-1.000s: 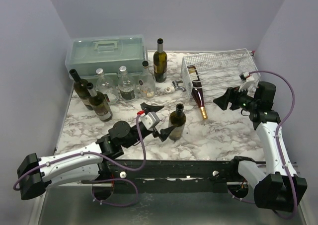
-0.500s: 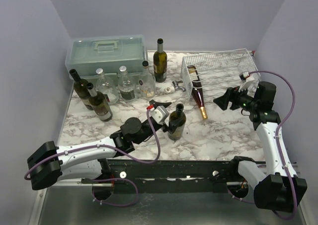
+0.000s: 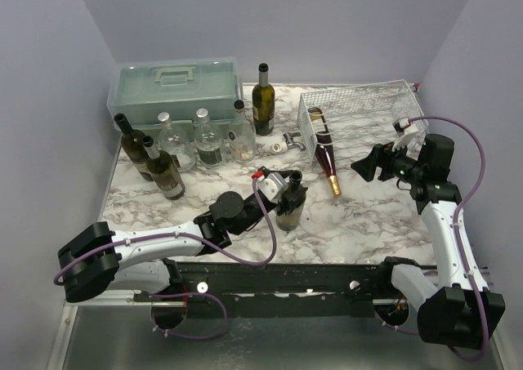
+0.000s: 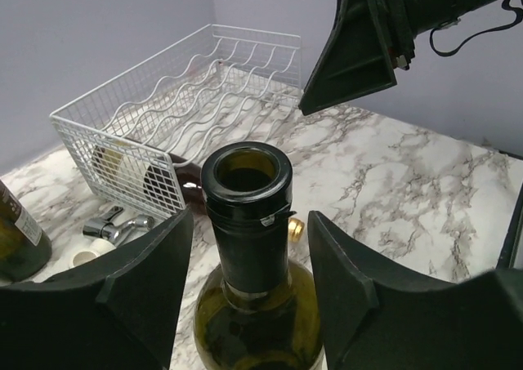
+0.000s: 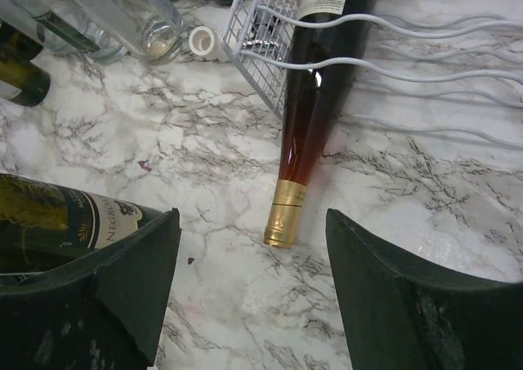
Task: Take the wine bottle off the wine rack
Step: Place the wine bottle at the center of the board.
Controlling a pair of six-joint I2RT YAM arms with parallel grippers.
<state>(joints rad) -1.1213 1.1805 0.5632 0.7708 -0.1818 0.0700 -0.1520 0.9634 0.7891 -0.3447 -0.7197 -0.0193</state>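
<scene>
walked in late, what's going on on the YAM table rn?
The left gripper is open, with its fingers on either side of the neck of an upright, uncorked green bottle mid-table, not clamped on it. The right gripper hangs open above the neck of the red wine bottle. That bottle lies on its side with its body in the white wine rack and its gold-capped neck poking out onto the marble. It hasn't been taken off the rack yet.
</scene>
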